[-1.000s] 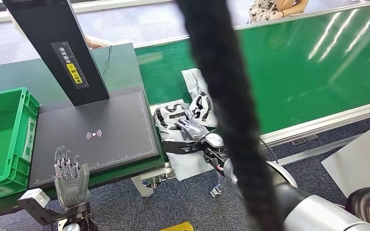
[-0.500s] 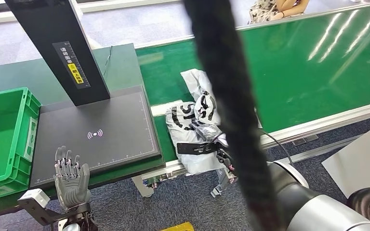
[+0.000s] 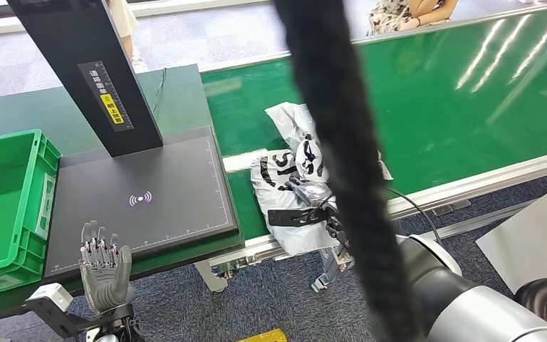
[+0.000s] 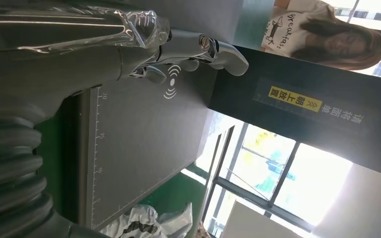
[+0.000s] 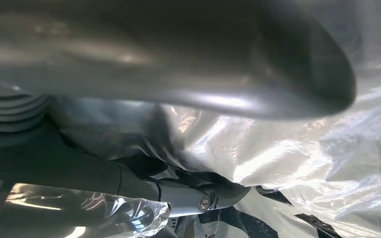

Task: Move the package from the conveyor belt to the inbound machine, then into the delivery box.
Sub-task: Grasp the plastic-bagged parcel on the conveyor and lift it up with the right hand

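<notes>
The package (image 3: pixel 295 189), a crumpled white plastic mailer bag with black lettering, lies at the near edge of the green conveyor belt (image 3: pixel 456 100), its lower part drooping over the belt's metal rim just beside the inbound machine. The right robot hand (image 3: pixel 306 199) rests on top of it with fingers curled into the plastic; the right wrist view shows film bunched against the fingers (image 5: pixel 198 196), so it appears to grip the bag, probably to drag or lift it sideways onto the scanner. The inbound machine's black scanning plate (image 3: pixel 142 196) sits between the belt and the green delivery box (image 3: pixel 7 206), a layout that suits passing the bag leftward in stages. The left robot hand (image 3: pixel 103 263) hangs upright at the plate's near edge, fingers spread and holding nothing, likely waiting to receive the bag.
</notes>
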Robot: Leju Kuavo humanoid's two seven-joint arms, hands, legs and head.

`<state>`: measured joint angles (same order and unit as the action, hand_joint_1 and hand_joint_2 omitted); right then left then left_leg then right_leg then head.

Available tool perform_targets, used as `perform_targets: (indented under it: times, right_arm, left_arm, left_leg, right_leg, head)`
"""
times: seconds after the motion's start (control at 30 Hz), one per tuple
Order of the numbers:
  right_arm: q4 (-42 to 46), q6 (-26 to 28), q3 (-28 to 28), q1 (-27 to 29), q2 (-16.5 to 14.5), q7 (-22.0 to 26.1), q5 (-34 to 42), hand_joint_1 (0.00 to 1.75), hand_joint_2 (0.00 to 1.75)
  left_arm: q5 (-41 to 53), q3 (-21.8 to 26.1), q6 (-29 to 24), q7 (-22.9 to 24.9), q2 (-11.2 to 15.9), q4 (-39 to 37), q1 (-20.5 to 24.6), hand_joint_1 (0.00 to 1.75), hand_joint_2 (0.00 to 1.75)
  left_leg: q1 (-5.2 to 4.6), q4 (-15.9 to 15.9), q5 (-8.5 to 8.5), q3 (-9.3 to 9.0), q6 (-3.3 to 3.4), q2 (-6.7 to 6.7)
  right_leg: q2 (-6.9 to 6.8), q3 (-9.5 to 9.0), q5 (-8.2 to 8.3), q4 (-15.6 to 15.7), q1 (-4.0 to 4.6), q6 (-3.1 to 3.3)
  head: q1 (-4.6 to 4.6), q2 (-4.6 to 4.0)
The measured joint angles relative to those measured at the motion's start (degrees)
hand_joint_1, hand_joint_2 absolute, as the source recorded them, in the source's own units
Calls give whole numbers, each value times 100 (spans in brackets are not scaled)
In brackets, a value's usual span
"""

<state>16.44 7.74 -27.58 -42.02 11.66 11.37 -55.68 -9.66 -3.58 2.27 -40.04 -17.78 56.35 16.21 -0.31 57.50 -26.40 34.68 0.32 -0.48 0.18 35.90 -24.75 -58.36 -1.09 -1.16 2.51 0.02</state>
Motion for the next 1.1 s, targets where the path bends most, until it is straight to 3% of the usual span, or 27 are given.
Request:
perform_targets:
  times: [0.2, 0.33, 1.1]
  right_arm:
    - [0, 100, -6, 3, -15, 19, 2, 0, 0]
    - [0, 145, -10, 5, -21, -55, 79, 0, 175]
    - [0, 81, 28, -93, -30, -54, 104, 0, 175]
  left_arm:
    - [-1, 0, -7, 0, 1, 0, -4, 0, 175]
    - [-10, 0, -43, 0, 1, 2, -4, 0, 175]
    - [-20, 0, -8, 0, 0, 2, -4, 0, 175]
  left_leg:
    - [0, 0, 0, 0, 0, 0]
    - [-1, 0, 0, 0, 0, 0]
    - [-1, 1, 0, -1, 0, 0]
  right_leg:
    - [0, 0, 0, 0, -1, 0]
    - [0, 0, 0, 0, -2, 0]
    - [0, -1, 0, 0, -1, 0]
  head:
    - [0, 0]
    - [0, 0]
    - [0, 0]
